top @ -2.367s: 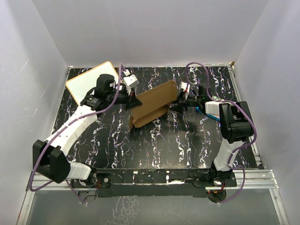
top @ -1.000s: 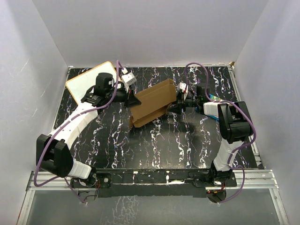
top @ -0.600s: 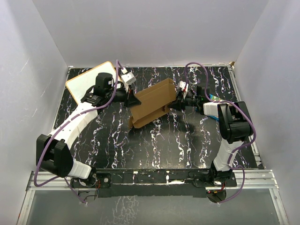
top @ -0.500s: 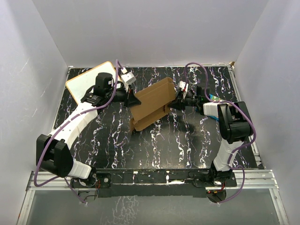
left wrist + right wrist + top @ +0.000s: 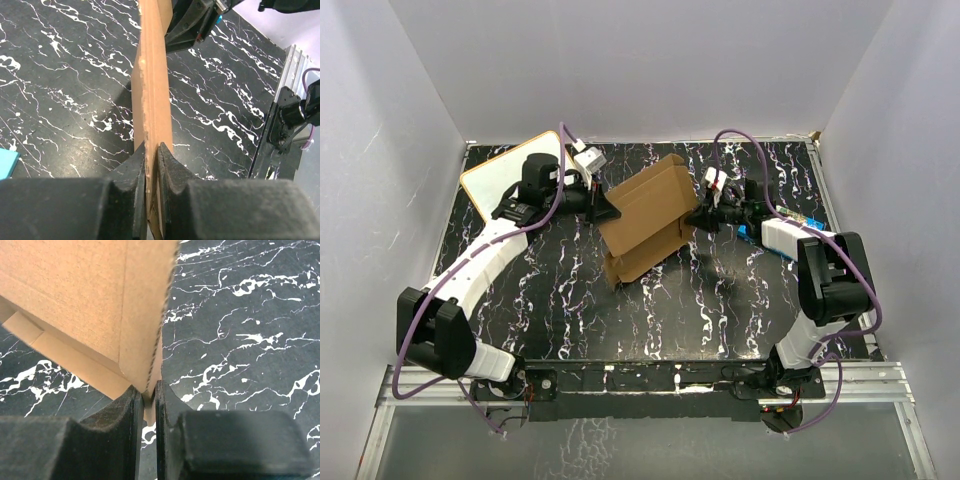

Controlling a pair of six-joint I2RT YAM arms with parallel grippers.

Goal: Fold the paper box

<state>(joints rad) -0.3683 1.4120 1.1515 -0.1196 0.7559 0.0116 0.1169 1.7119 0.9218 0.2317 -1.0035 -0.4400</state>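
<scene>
The paper box [image 5: 645, 215], a plain brown cardboard blank with partly raised flaps, hangs tilted over the middle of the black marbled table, held at both ends. My left gripper [image 5: 605, 208] is shut on its left edge. In the left wrist view the cardboard [image 5: 152, 75] runs edge-on away from the pinching gripper [image 5: 151, 148]. My right gripper [image 5: 698, 216] is shut on the box's right corner. In the right wrist view a folded flap [image 5: 75, 290] rises from between the closed gripper [image 5: 148, 392].
A white board with an orange rim [image 5: 510, 172] lies at the back left of the table. A blue object [image 5: 748, 233] sits under the right forearm. A cyan corner [image 5: 7, 162] shows at the left of the left wrist view. White walls enclose the table.
The right gripper has closed onto the box's right corner. The box has turned a little, and the right arm has shifted with it.
</scene>
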